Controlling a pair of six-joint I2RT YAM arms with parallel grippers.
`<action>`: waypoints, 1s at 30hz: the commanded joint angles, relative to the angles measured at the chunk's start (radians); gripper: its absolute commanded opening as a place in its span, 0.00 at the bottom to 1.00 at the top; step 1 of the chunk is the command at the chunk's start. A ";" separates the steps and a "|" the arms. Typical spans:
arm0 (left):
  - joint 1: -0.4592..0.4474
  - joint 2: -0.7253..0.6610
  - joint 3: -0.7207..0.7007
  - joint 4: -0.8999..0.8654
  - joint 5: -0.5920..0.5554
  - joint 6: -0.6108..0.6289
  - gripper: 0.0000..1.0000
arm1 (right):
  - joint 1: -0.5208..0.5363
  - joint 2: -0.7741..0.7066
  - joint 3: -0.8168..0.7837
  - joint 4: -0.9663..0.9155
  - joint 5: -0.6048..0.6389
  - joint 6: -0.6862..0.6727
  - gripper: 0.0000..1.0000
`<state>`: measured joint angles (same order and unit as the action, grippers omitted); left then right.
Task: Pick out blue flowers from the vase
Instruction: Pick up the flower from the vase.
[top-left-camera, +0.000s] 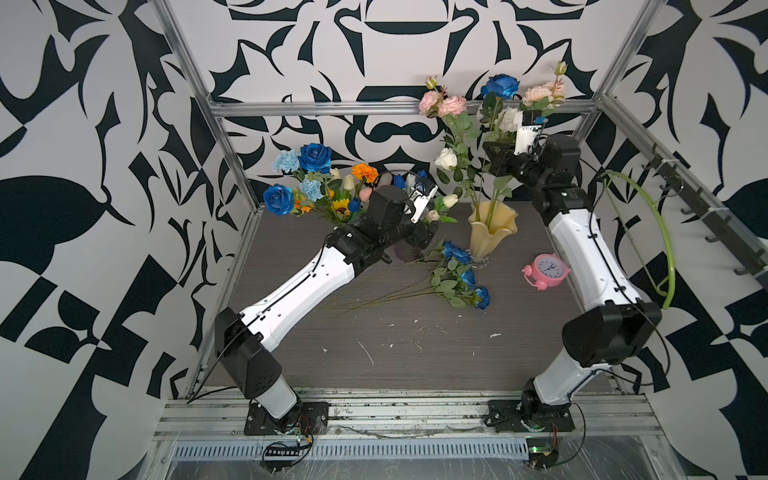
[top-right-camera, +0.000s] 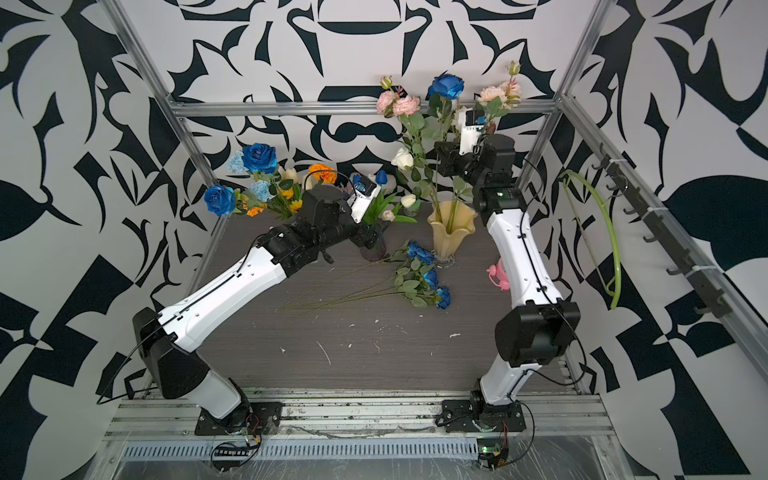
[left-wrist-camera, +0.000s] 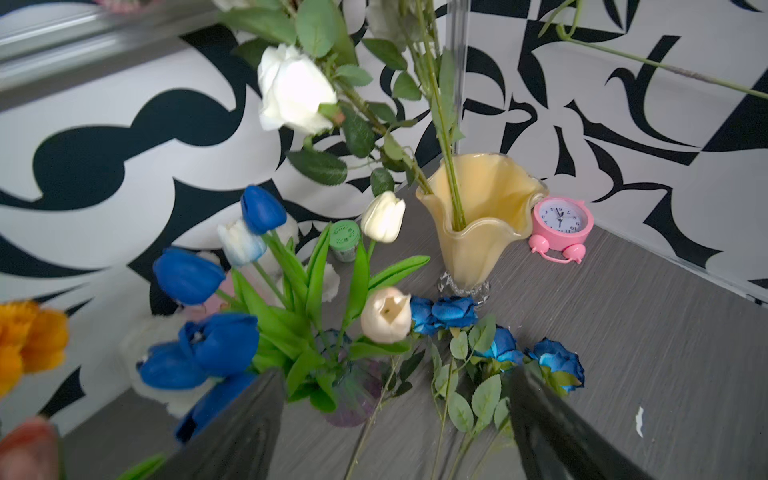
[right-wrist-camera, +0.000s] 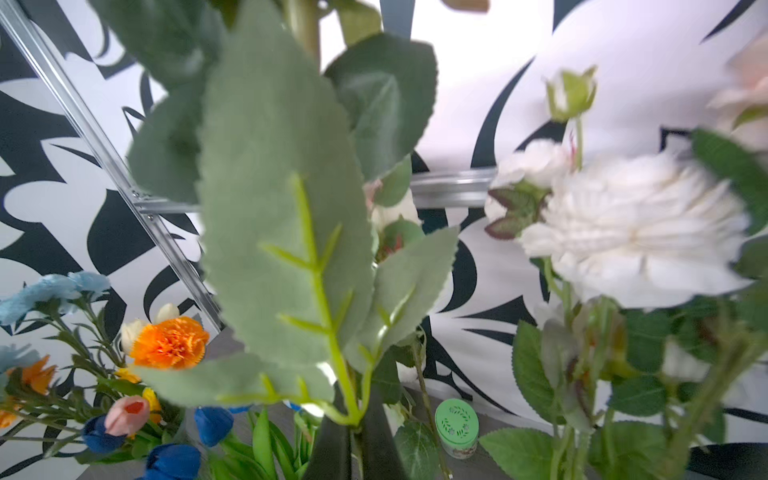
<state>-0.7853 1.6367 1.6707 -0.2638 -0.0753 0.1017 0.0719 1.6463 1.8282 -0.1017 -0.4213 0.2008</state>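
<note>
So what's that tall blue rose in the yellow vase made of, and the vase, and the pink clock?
Blue rose: probably fabric petals, matte, softly folded, unevenly dyed. Yellow vase: likely glass, glossy and milky, with a clear knobbly foot. Pink clock: seemingly plastic, smooth with an even sheen.

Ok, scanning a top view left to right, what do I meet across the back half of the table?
Leftmost blue rose → orange marigold → yellow vase → pink alarm clock → green hoop.
</note>
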 joint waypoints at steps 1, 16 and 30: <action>0.004 0.067 0.066 0.161 0.102 -0.033 0.90 | 0.008 -0.110 -0.028 0.041 0.035 -0.004 0.00; 0.004 0.214 0.234 0.475 0.440 -0.174 0.93 | 0.048 -0.336 -0.136 0.061 0.037 0.024 0.00; 0.003 0.242 0.305 0.581 0.471 -0.198 0.91 | 0.154 -0.362 -0.072 -0.012 0.064 -0.010 0.00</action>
<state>-0.7853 1.8606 1.9270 0.2615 0.3828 -0.0898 0.2043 1.3182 1.7046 -0.1192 -0.3725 0.2047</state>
